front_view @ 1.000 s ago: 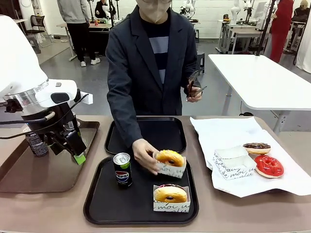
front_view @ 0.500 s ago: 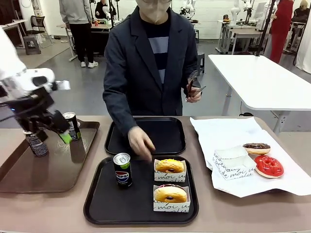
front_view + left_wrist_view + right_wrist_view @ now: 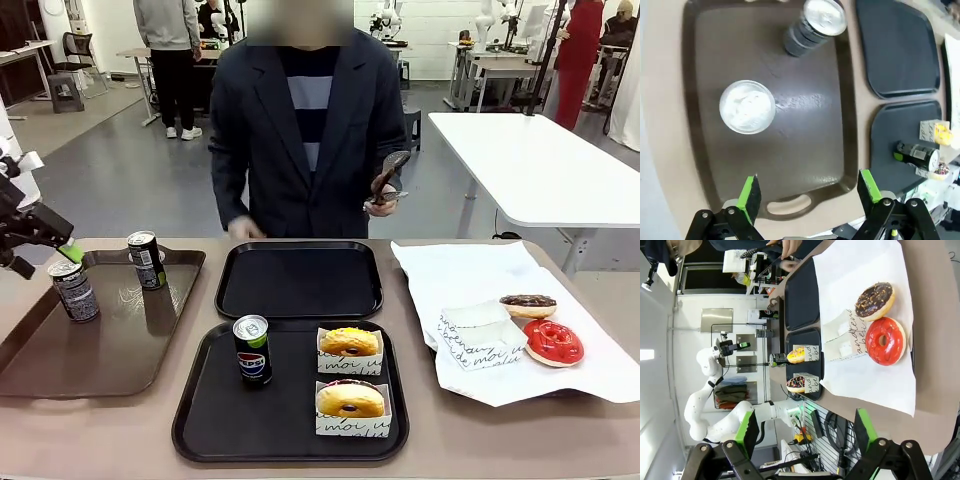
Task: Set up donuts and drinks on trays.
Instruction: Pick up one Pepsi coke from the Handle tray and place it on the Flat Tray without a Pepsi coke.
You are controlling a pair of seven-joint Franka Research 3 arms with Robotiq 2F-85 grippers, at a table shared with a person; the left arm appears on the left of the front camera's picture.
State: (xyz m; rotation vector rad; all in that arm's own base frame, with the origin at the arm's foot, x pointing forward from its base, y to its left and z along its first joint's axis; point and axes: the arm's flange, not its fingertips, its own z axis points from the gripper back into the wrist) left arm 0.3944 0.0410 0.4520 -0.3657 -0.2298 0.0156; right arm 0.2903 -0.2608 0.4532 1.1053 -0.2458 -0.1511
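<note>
My left gripper (image 3: 808,189) hangs open over the brown tray (image 3: 805,150). The nearer soda can (image 3: 747,106) stands upright just ahead, slightly off-centre, its long axis vertical.

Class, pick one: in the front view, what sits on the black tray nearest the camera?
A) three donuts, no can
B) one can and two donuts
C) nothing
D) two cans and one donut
B: the near black tray holds the Pepsi can, the yellow donut and the golden-brown donut, both in paper sleeves.
</note>
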